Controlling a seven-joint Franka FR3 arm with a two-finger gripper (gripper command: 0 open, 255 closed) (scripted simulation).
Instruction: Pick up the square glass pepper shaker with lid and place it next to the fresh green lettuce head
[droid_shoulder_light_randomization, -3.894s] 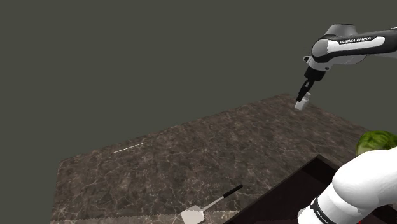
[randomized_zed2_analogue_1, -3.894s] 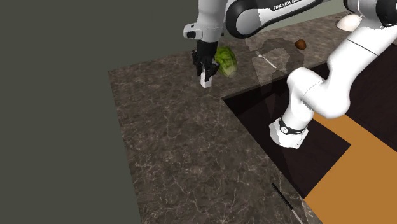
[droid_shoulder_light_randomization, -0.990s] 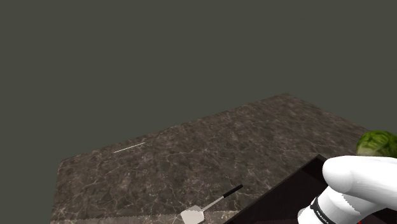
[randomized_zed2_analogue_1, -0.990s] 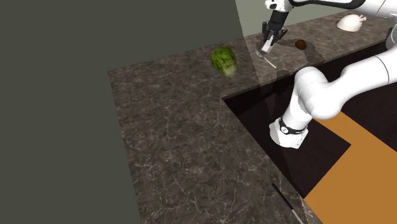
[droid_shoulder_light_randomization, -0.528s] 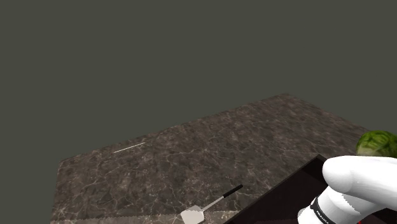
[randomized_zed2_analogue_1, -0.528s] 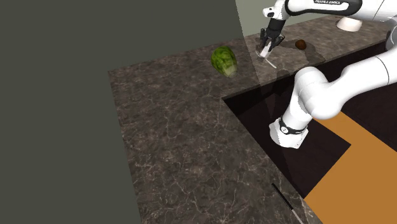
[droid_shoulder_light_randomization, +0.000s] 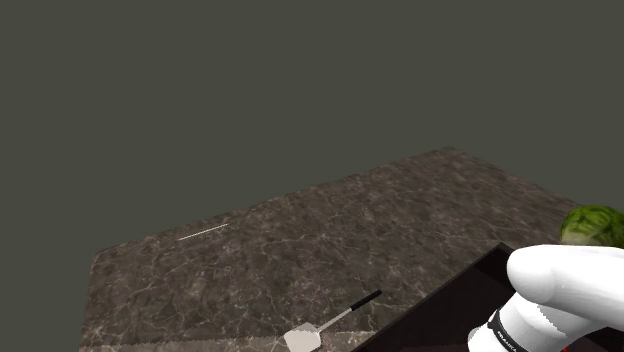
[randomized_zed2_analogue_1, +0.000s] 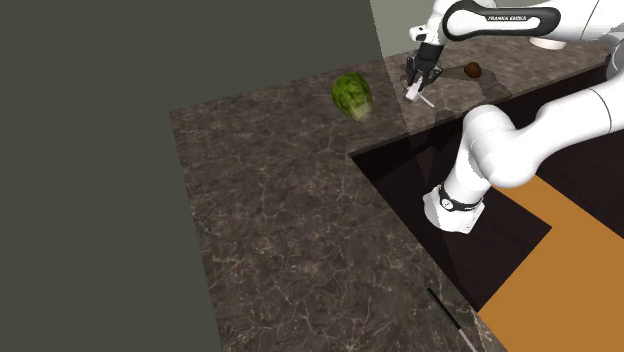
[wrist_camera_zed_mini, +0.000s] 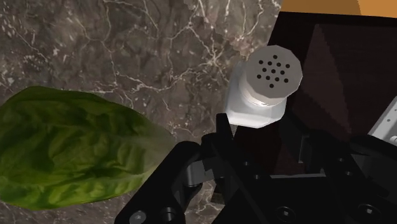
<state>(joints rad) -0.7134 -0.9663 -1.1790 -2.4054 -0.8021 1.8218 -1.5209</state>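
Shaker (wrist_camera_zed_mini: 266, 83) (randomized_zed2_analogue_1: 412, 92): white, square body, round perforated lid, pinched between the black fingers of the gripper (wrist_camera_zed_mini: 257, 122), jaws parted only to its width. It is held over the dark marble counter (randomized_zed2_analogue_1: 260, 200). In the second exterior view the lettuce (randomized_zed2_analogue_1: 352, 95) lies at 9 o'clock of the shaker, near but apart; a small brown item (randomized_zed2_analogue_1: 471, 70) sits at 2 o'clock

Lettuce (randomized_zed2_analogue_1: 352, 96): on the counter (randomized_zed2_analogue_1: 270, 220).
Shaker (wrist_camera_zed_mini: 264, 86): clasped in the gripper (randomized_zed2_analogue_1: 418, 84) — to the second exterior view's right of the lettuce, apart from it.
Spatula (droid_shoulder_light_randomization: 325, 326): on the counter, at the shoulder view's lower edge.
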